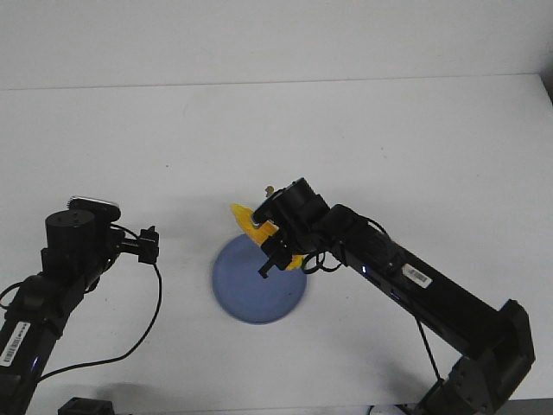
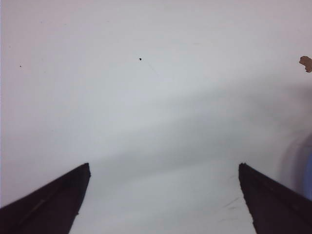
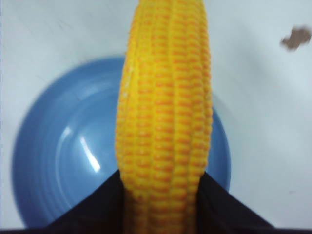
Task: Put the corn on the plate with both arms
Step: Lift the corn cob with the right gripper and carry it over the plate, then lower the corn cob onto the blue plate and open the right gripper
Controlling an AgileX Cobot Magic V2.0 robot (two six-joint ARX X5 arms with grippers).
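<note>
Your right pincer (image 1: 275,252) has the corn (image 1: 248,222) clamped between its two black fingers, and you can see this best in the right wrist view, where the cob (image 3: 163,117) runs straight out from between the fingers (image 3: 92,214) with the dark tips pressed against both of its sides. In the front view the corn hangs over the far edge of the plate (image 1: 251,303), its pointed yellow end sticking out past the rim toward the left arm's side, while the rest of the cob is hidden behind the wrist of your right arm (image 1: 415,281). The corn does not touch the plate but is held in the air above it. The right wrist view puts the blue plate (image 3: 58,146) directly under the cob, with the plate's shallow bowl bare on either side of it.

Your left pincer (image 2: 163,195) stands wide open with nothing between its fingers (image 2: 53,204); only bare white worktop (image 2: 156,97) shows in the gap. In the front view your left arm (image 1: 73,251) sits well apart from the plate, out to the plate's left, with its cable looping down over the worktop (image 1: 346,138). A small brown speck (image 3: 296,37) lies on the worktop beyond the plate, and it appears in the left wrist view too (image 2: 305,63).
</note>
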